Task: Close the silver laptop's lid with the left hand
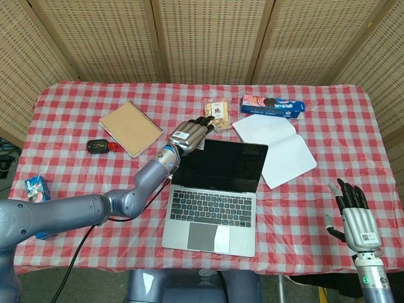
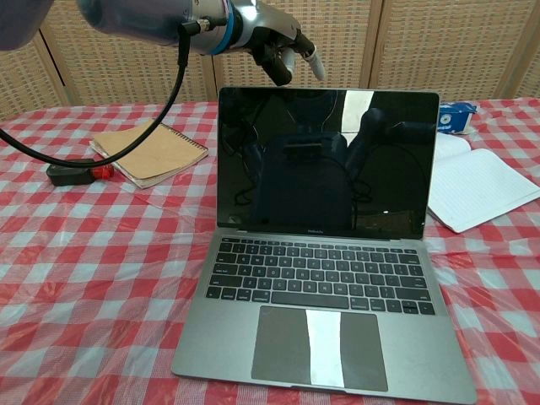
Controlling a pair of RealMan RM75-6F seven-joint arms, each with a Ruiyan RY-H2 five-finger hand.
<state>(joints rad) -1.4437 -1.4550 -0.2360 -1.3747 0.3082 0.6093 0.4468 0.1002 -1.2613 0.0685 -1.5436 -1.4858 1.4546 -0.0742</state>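
Observation:
The silver laptop (image 1: 213, 189) (image 2: 325, 245) stands open in the middle of the table, its dark screen upright and facing me. My left hand (image 1: 191, 132) (image 2: 274, 42) hovers just above and behind the lid's top left corner, fingers extended and apart, holding nothing; I cannot tell whether it touches the lid. My right hand (image 1: 355, 218) is low at the table's near right edge, fingers spread and empty; the chest view does not show it.
A brown spiral notebook (image 1: 129, 127) (image 2: 148, 150) and a small black-and-red device (image 1: 99, 146) (image 2: 78, 171) lie left of the laptop. A snack bag (image 1: 216, 115), blue cookie pack (image 1: 273, 106) and open white notebook (image 1: 274, 148) lie behind and right. A blue carton (image 1: 36, 192) sits near left.

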